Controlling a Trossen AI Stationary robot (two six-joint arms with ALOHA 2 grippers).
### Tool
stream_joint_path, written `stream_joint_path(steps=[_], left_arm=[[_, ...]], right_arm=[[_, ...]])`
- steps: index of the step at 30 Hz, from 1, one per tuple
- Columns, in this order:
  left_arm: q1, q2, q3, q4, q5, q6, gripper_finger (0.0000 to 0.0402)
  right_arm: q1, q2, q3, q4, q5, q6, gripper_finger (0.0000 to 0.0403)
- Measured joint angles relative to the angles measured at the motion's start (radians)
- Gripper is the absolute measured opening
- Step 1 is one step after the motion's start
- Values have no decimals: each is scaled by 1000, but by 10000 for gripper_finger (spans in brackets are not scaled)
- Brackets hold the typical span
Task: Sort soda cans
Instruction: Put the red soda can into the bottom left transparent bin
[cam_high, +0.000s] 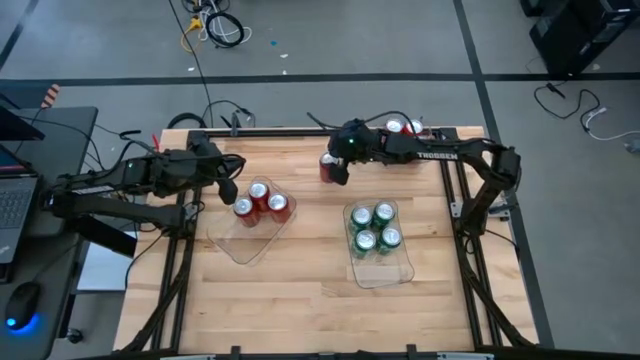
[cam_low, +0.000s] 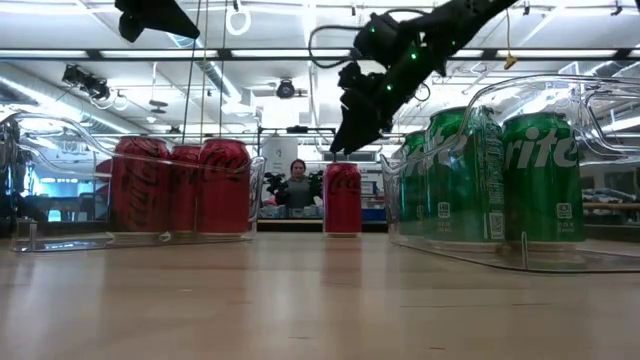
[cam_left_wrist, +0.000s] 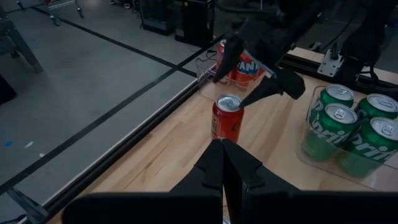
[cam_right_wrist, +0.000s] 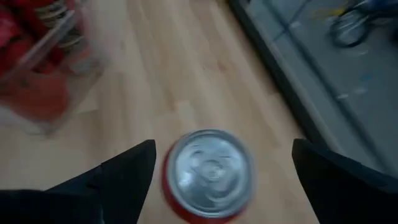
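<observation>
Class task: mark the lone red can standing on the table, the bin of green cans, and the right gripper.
Lone red can (cam_left_wrist: 227, 118): left wrist view, its red side.
Bin of green cans (cam_high: 378, 273): high view, bare floor.
Right gripper (cam_right_wrist: 217, 165): right wrist view, midway between fingertips.

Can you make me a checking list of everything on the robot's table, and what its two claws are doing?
Surface: wooden table, bare wood around the bins.
Job's things: three red cans in the left clear bin; four green cans in the right clear bin; one loose red can standing upright on the table; more cans at the far edge.
Clutter: nothing seen.
Grippers: right gripper above the loose red can, jaws open on either side of it, not touching; left gripper shut, by the left clear bin.
Cables: loose cables on the floor beyond the table.
Surroundings: a person in the room behind; laptop at left.
</observation>
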Motion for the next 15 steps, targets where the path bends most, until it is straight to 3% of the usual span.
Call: stream_joint_path(steps=[3,9,15], left_arm=[[0,0,0,0,0,0,0],[-1,0,0,0,1,-4,0],[-1,0,0,-1,4,-5,0]], right_arm=[[-14,18,-18,10,-62,31,359],[-24,101,-19,46,-30,31,349],[-2,117,-19,36,-21,38,286]])
